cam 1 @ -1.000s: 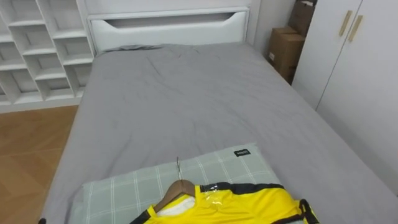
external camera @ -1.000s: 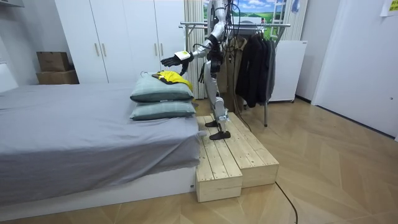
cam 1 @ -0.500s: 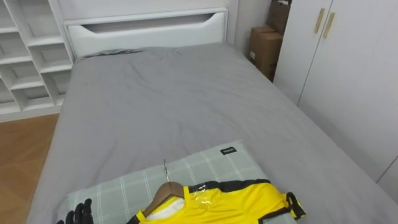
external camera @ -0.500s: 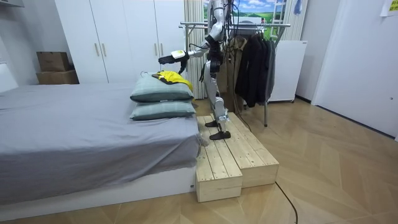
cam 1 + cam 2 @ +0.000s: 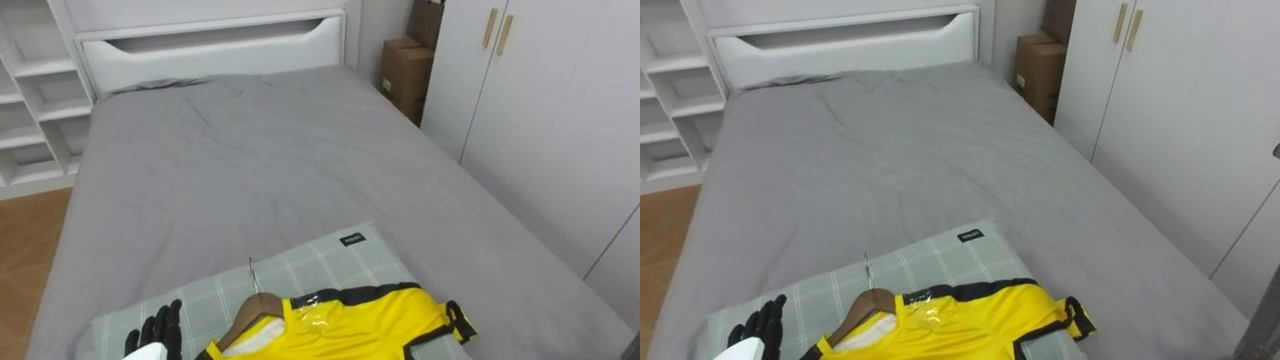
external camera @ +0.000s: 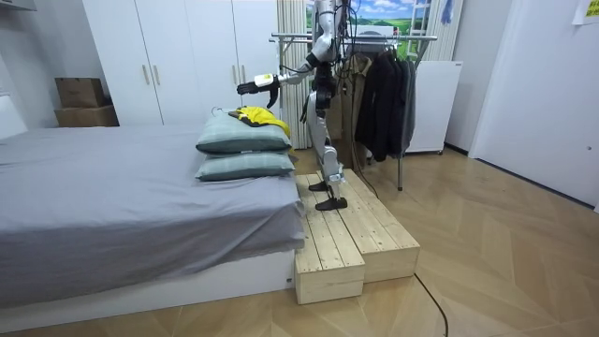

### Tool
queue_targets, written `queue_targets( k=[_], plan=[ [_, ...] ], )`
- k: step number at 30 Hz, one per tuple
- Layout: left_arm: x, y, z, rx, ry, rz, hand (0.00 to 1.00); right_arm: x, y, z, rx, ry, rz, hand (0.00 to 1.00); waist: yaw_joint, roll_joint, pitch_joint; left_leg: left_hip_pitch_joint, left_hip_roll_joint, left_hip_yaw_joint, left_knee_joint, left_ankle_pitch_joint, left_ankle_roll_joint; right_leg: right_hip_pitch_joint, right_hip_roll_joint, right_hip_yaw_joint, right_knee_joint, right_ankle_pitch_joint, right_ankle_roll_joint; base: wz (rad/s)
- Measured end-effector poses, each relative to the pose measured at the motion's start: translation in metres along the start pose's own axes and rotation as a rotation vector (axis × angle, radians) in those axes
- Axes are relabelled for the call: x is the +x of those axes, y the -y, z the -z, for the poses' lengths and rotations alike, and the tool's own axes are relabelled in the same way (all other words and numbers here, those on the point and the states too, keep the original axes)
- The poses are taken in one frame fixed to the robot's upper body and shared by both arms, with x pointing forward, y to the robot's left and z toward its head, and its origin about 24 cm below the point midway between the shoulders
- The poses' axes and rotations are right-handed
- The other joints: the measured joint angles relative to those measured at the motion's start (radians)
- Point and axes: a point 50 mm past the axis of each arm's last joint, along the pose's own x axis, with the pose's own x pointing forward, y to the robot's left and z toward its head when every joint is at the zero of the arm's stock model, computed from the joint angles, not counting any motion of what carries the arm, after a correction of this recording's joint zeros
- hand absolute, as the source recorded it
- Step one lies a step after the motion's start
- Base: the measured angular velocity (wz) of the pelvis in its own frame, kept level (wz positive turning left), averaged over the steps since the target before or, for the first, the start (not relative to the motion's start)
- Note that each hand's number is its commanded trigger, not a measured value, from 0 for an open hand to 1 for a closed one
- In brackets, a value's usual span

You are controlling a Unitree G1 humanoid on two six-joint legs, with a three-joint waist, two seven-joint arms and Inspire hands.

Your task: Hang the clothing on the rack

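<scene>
Lying on a pillow (image 5: 330,265), the yellow shirt (image 5: 360,325) is cut off below.

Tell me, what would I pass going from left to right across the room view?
Brown cardboard boxes → stacked grey-green checked pillows → dark clothes hanging on a metal rack → low white cabinet.

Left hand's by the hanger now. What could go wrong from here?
1. The open left hand hovers over the pillow, left of the hanger; closing there may catch pillow cloth instead of wood.
2. The shirt lies flat across the hanger; a tilted lift might let it slide off.
</scene>
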Motion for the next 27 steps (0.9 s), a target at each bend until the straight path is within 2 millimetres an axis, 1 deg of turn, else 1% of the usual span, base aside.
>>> queue_targets(
  k=[2,7,9,11,14,19,25,27],
  plan=[
    [0.0,0.001,0.0,0.001,-0.001,0.018,0.0,0.0,0.0,-0.001,-0.003,0.0,-0.005,0.0,0.001,-0.003,-0.0004,-0.002,0.0,0.0,0.0,0.0,0.0,-0.001,0.0,0.001,-0.001,0.0,0.0,0.0],
    [-0.005,0.007,0.008,0.015,-0.031,0.055,0.0,0.0,0.001,0.0,0.001,0.001,-0.001,0.0,0.001,0.002,-0.003,-0.003,0.0,0.0,-0.001,0.0,0.0,-0.001,0.001,0.004,0.0,0.002,0.0,0.0],
    [-0.006,0.01,0.011,0.021,-0.042,0.068,0.0,0.0,0.002,0.0,0.002,0.001,0.002,0.0,0.001,0.005,-0.0051,-0.004,0.0,0.0,-0.001,0.0,0.0,-0.003,0.001,0.004,0.001,0.002,0.0,0.0],
    [-0.008,0.011,0.015,0.026,-0.062,0.079,0.0,-0.001,0.002,0.001,0.001,-0.001,0.004,0.0,0.001,0.01,-0.0094,-0.004,0.0,0.0,0.0,0.0,0.0,-0.003,0.001,0.005,0.001,0.002,0.0,0.0],
    [-0.011,0.014,0.02,0.034,-0.08,0.098,0.0,-0.001,0.004,0.0,-0.018,-0.003,0.007,0.0,0.0,0.015,-0.0128,-0.001,0.0,0.0,0.0,0.0,0.0,-0.002,0.002,0.008,0.003,0.002,0.0,-0.01],
    [-0.013,0.018,0.027,0.044,-0.114,0.131,0.0,-0.001,0.004,0.0,-0.029,-0.004,0.007,0.0,-0.001,0.015,-0.012,0.004,0.0,-0.001,0.0,0.0,0.0,0.0,0.002,0.013,0.005,0.002,0.0,-0.02],
    [-0.012,0.019,0.033,0.05,-0.156,0.145,0.0,-0.001,0.005,-0.001,-0.025,-0.004,0.007,0.0,-0.002,0.013,-0.0061,0.009,0.0,-0.001,-0.004,0.0,0.001,0.0,0.003,0.015,0.004,0.002,0.0,-0.01],
    [-0.012,0.019,0.034,0.04,-0.167,0.143,0.0,-0.001,0.005,-0.001,-0.018,-0.005,0.011,0.0,-0.002,0.014,-0.0056,0.009,0.0,-0.001,-0.004,-0.001,0.001,-0.001,0.004,0.014,0.005,0.002,0.0,0.0]
  ],
)
